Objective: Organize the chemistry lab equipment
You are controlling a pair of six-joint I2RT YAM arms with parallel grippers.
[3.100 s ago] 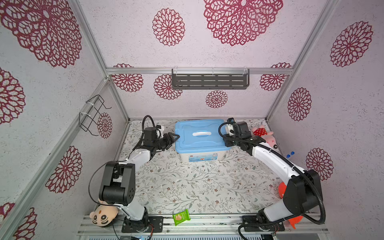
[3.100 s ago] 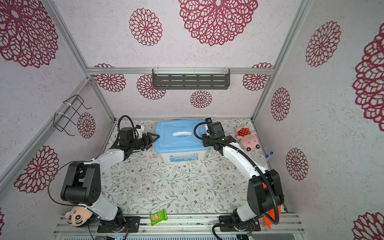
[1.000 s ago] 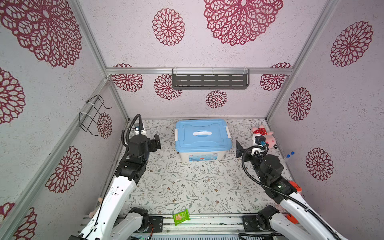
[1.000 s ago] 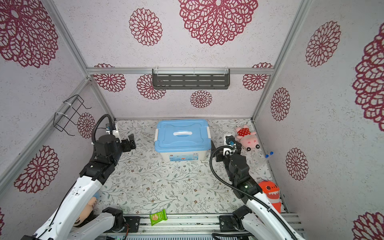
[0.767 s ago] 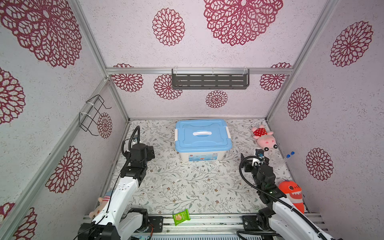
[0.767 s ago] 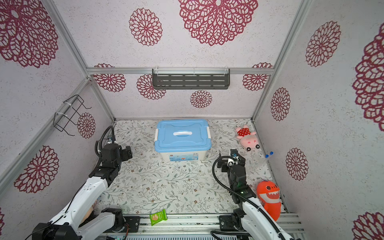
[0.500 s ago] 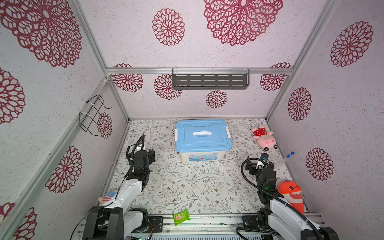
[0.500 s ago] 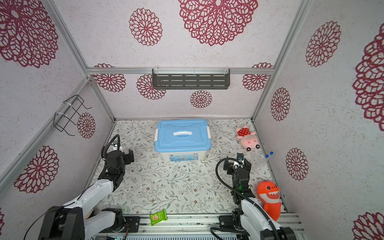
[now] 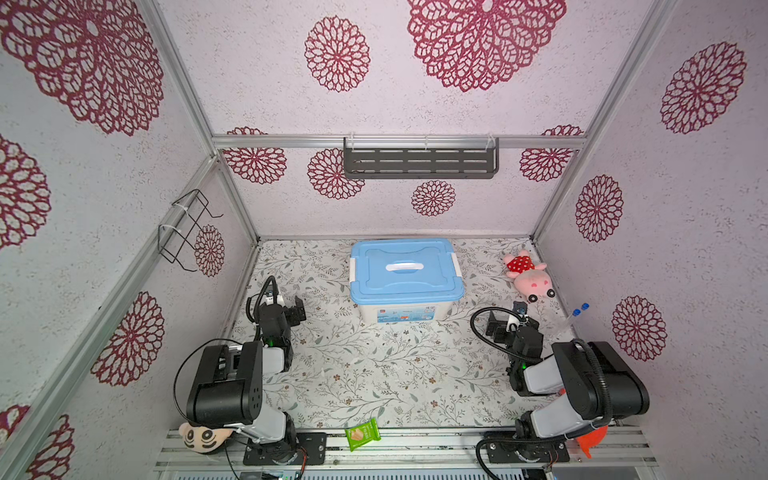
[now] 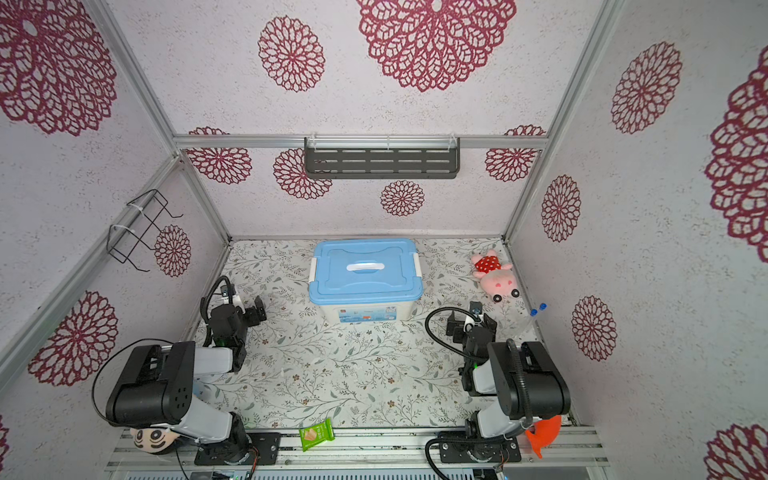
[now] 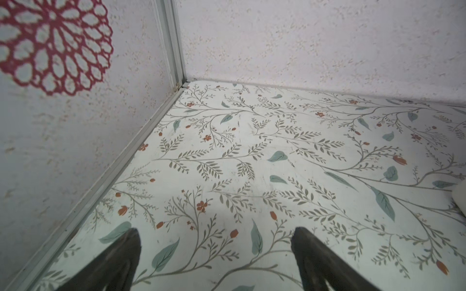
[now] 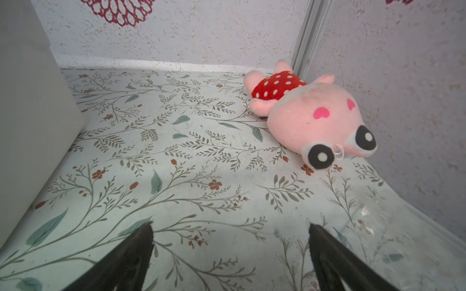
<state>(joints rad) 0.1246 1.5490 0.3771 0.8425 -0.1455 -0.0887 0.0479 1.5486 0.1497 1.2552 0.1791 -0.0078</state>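
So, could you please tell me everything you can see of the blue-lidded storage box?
The storage box is a rectangular plastic tub: a light blue lid with a white handle on top, white latches at both short sides, and a whitish body with a printed label on its front. The lid is on. It stands upright on the floral table, centred near the back wall. Nothing rests on it, and nothing visibly touches its sides.

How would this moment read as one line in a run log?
left gripper: open, empty | right gripper: open, empty | box: lid on | blue-capped tubes: far right, not held
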